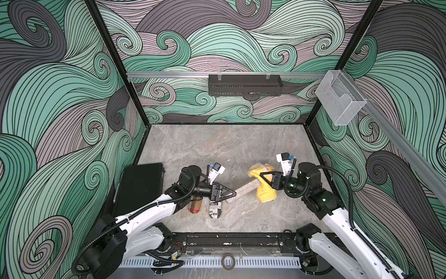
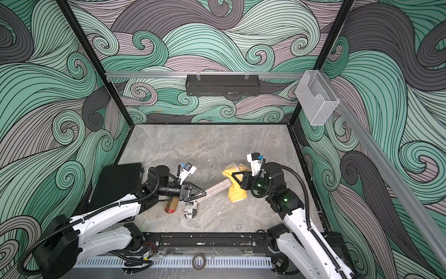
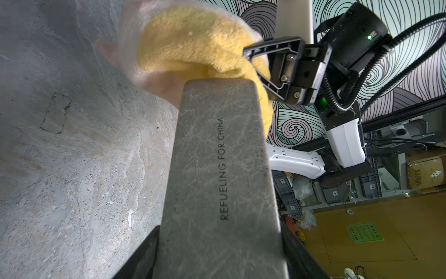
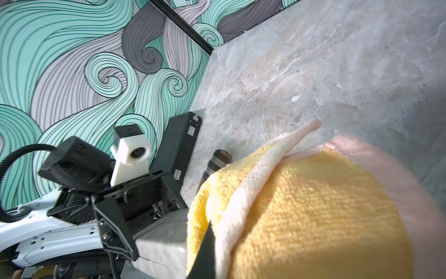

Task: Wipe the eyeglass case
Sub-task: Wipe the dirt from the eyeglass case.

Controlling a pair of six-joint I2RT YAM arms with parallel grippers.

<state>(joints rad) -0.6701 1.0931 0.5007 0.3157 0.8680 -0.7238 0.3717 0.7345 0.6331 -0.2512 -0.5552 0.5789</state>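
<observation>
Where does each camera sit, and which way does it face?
Top views: above the arms' bases, looking down at the table; both arms show.
Left wrist: on the left arm, looking along the eyeglass case in the left gripper toward the right gripper; own fingers show.
Right wrist: on the right arm, looking over the yellow cloth toward the left arm.
Both wrist views share cloth and case.

Grey marbled worktop (image 1: 217,145). At left edge, flat black box (image 1: 140,186). Toward front edge, left of middle, side by side: brown cylinder (image 1: 195,205) and newsprint-patterned pouch (image 1: 215,212).
</observation>
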